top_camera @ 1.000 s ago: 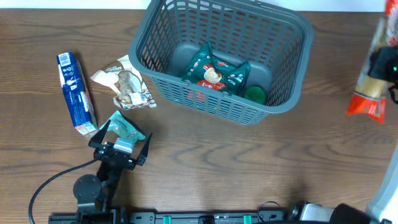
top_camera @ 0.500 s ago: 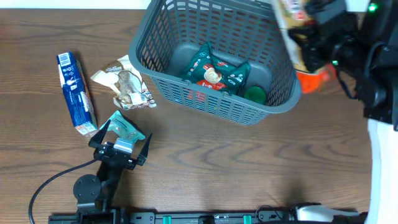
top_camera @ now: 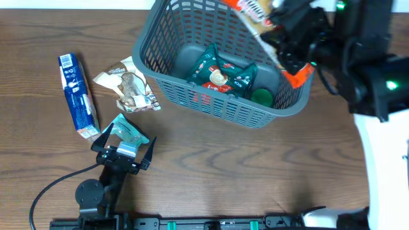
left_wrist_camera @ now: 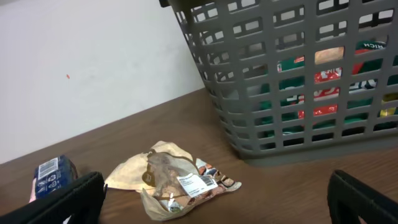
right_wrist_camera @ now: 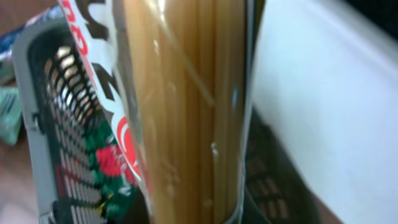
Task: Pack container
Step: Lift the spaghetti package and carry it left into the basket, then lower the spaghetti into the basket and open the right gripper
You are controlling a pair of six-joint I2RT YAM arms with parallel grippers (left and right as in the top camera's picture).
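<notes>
The dark grey slotted container [top_camera: 167, 92] stands at the back centre; its lattice wall fills the upper right of the left wrist view [left_wrist_camera: 261, 106]. Green and red packets [top_camera: 220, 75] lie inside. My right gripper [top_camera: 295, 39] is shut on a long clear spaghetti packet [top_camera: 262, 25] with red ends, held tilted over the container's right side; the packet fills the right wrist view [right_wrist_camera: 186, 112]. My left gripper [top_camera: 125, 148] is open and empty near the front left, just in front of a small teal packet [top_camera: 130, 132].
A blue carton [top_camera: 78, 94] lies at the far left. A crumpled tan snack packet [top_camera: 130, 86] lies left of the container, also in the left wrist view [left_wrist_camera: 171, 180]. A cable [top_camera: 48, 188] runs at the front left.
My right arm has swung left from the table's right edge, carrying the spaghetti packet over the container. The left arm has not moved.
</notes>
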